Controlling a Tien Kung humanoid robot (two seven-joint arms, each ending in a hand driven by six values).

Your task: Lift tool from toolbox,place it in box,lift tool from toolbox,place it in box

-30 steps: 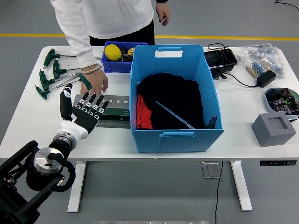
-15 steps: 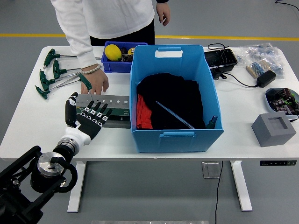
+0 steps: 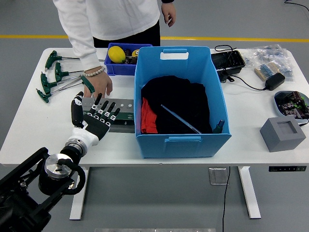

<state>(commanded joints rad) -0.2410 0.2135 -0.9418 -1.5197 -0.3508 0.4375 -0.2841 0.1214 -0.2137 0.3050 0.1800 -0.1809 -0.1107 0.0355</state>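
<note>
White table [image 3: 43, 130], near edge at bottom. Big blue box [image 3: 179, 140] at centre, open top, black cloth [image 3: 176, 104] and red cloth [image 3: 147, 118] inside; a thin rod-like tool [image 3: 181, 119] lies slanted on the black cloth, a dark handle [image 3: 218, 126] pokes up in the box's near right corner. Person [image 3: 111, 19] stands at the far side, one hand [image 3: 99, 84] down on the table, touching the far left end of the toolbox, bead bracelet on the wrist. Left arm comes in from lower left; left hand [image 3: 94, 118] over the toolbox's left part, fingers spread and straight, holding nothing, thumb out to the left. Toolbox [image 3: 120, 113], a flat grey-and-dark tray, lies just left of the box, partly covered by the hand. Small blue bin [image 3: 123, 67] behind the box's far left corner, yellow object [image 3: 116, 54] in it. Green T-handle tools [image 3: 50, 77] lie on the table's far left, apart from the toolbox. Right side: black tray [image 3: 228, 60], black adapter [image 3: 274, 80] with cable, clear bags [image 3: 270, 60], grey block [image 3: 283, 134], round dish [image 3: 292, 102] of small parts. Right hand not visible.
</note>
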